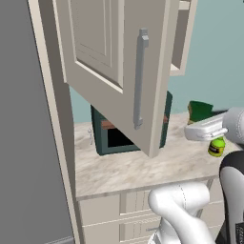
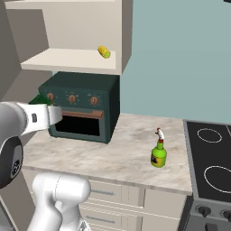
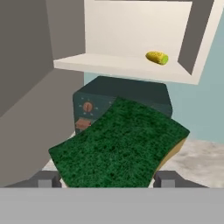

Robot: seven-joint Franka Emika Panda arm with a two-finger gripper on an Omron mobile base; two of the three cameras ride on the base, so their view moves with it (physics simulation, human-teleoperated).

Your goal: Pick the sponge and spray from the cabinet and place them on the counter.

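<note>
My gripper [image 3: 107,181] is shut on the sponge [image 3: 120,146], a flat dark green block with a yellow edge that lies between the two fingertips [image 3: 168,179]. In the left base view the sponge [image 1: 200,110] sticks up from the hand, and the gripper [image 1: 193,126] hangs over the counter [image 1: 143,167] to the right of the open cabinet door [image 1: 119,62]. The spray [image 2: 158,151], a yellow-green bottle with a mostly white top, stands upright on the counter [image 2: 113,155]; the same spray [image 1: 217,146] shows just below the hand. The cabinet shelf [image 2: 67,59] is open to view.
A dark green oven [image 2: 83,108] stands on the counter under the cabinet. A yellow corn cob [image 2: 104,52] lies on the shelf. A black cooktop [image 2: 210,158] borders the counter on the right. The open door with its grey bar handle [image 1: 139,78] hangs over the oven.
</note>
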